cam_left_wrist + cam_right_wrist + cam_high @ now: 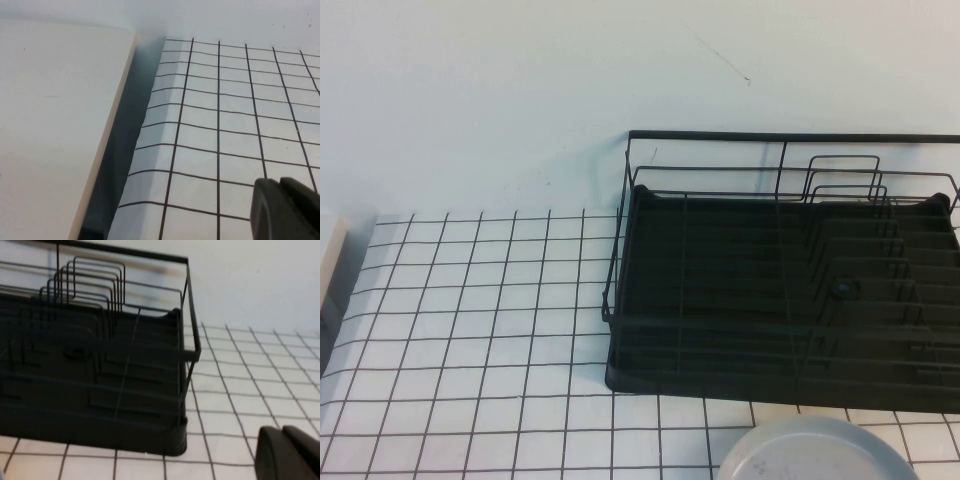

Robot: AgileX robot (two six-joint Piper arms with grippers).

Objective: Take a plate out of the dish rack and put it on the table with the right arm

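Observation:
The pale grey plate [815, 452] lies flat on the gridded table [470, 330] in front of the dish rack, cut off by the view's near edge. The black wire dish rack [720, 385] stands at the right with no plates between its dividers. It also shows in the right wrist view [125, 425]. My right gripper [281, 429] is shut and empty, above the table [240, 400] beside the rack's end. My left gripper [280, 181] is shut and empty over the table's left part [225, 125]. Neither gripper shows in the high view.
A cream-white flat board [50, 125] lies along the table's left edge, with a dark gap between them; its corner shows in the high view [328, 250]. A pale wall stands behind the rack.

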